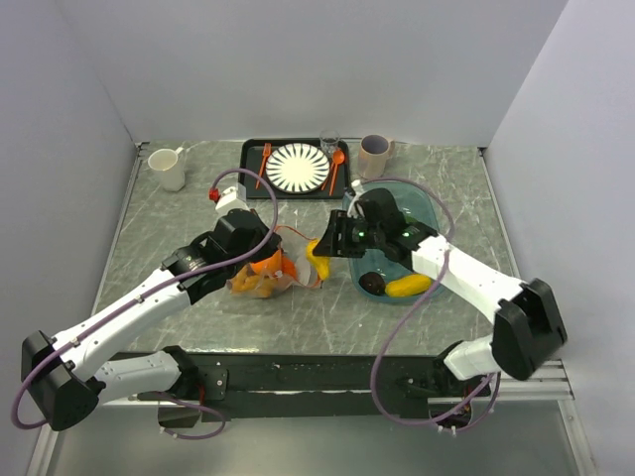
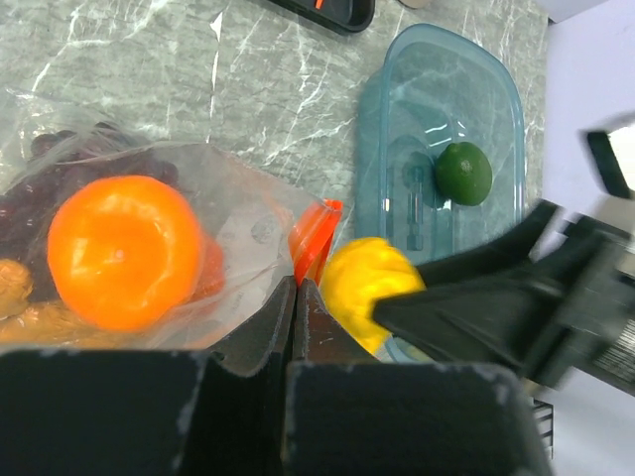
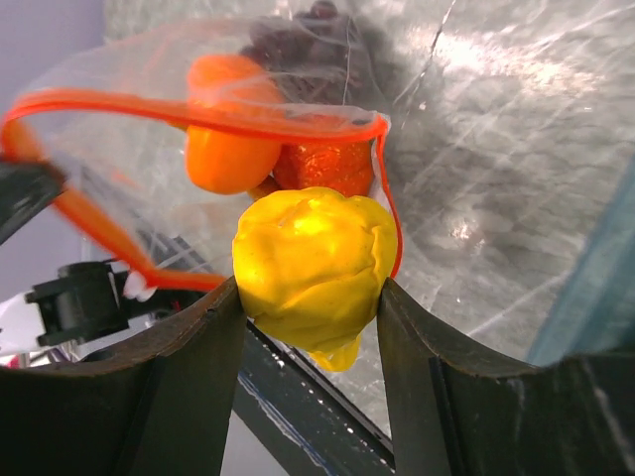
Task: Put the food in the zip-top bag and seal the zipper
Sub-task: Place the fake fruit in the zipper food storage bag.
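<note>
Right gripper [image 3: 310, 290] jaws part-spread, clamped on yellow piece [image 3: 310, 260], right at zip-top bag [image 3: 149, 159] mouth. Zipper [image 3: 179, 104] loop gapes straight ahead of it. Left gripper [image 2: 296, 297] pinched shut on bag rim. Orange [image 2: 124, 248] inside bag, on tabletop [image 2: 149, 69].

I'm reaching my left arm [image 1: 129, 307] and right arm [image 1: 476, 278] in from the near edge of the counter [image 1: 446, 188] toward its middle, with the tools nearly meeting. My left tool [image 2: 296, 290] is pinching fully closed on the edge of the zip-top bag [image 2: 238, 218]. My right tool [image 3: 310, 297] is clamping the yellow piece [image 2: 362, 288] between half-spread jaws.
</note>
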